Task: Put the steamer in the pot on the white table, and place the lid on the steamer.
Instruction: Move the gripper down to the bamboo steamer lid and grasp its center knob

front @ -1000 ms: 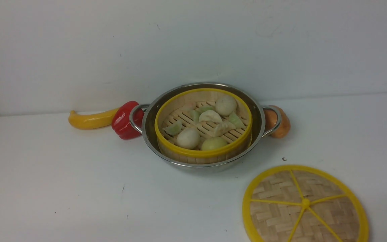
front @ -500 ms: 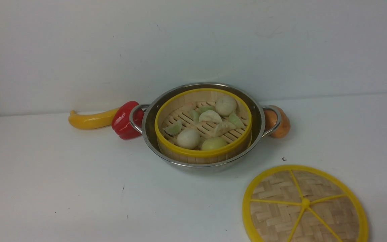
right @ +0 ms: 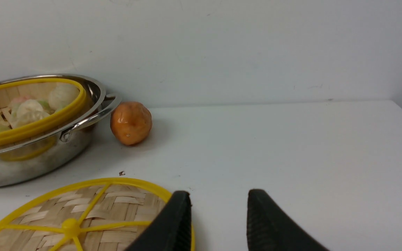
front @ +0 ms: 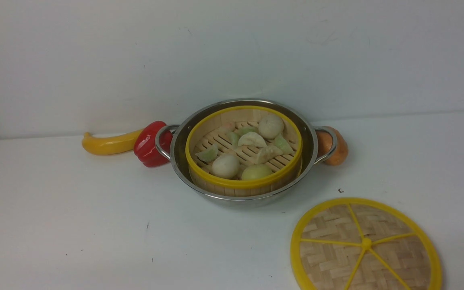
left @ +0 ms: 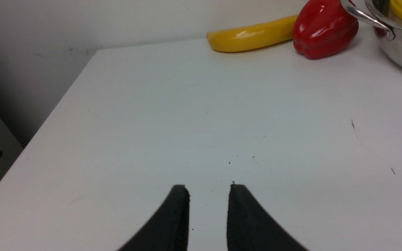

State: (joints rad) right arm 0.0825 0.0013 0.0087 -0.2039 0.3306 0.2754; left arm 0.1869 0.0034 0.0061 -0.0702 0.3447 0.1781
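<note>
Nearest, lower right of the front view: the lid (front: 365, 243), flat on the desk (front: 75, 225), spokes up, cut off by the frame's bottom edge. Not yet lifted. In the right wrist view, the right pincer (right: 219, 193) well above the desk, short of the lid's (right: 82, 216) yellow rim, jaws apart and holding nothing, one finger seen against the rim and the other over bare desk. Clear of the lid, not touching it. Left pincer (left: 208, 188) likewise apart and empty, over bare desk, well away from the lid. Neither pincer visible in the front view.

Farther back, centre of the front view: the steamer (front: 244, 184) already seated inside the pot (front: 309, 139), level, dumplings and buns on the slats, top open. First step judged done; lid step in hand, at the reach-and-grasp stage. Calls next, probably, for straddling the thick rim with the right pincer, closing, lifting the disc level, carrying it up-frame and leftward, then centring over the steamer's yellow ring before lowering.

Farthest, by the wall: yellow banana-shaped toy (front: 109, 144) and red bell pepper (front: 150, 144) beside the handle at frame left, orange toy fruit (front: 334, 147) behind the handle at frame right.
</note>
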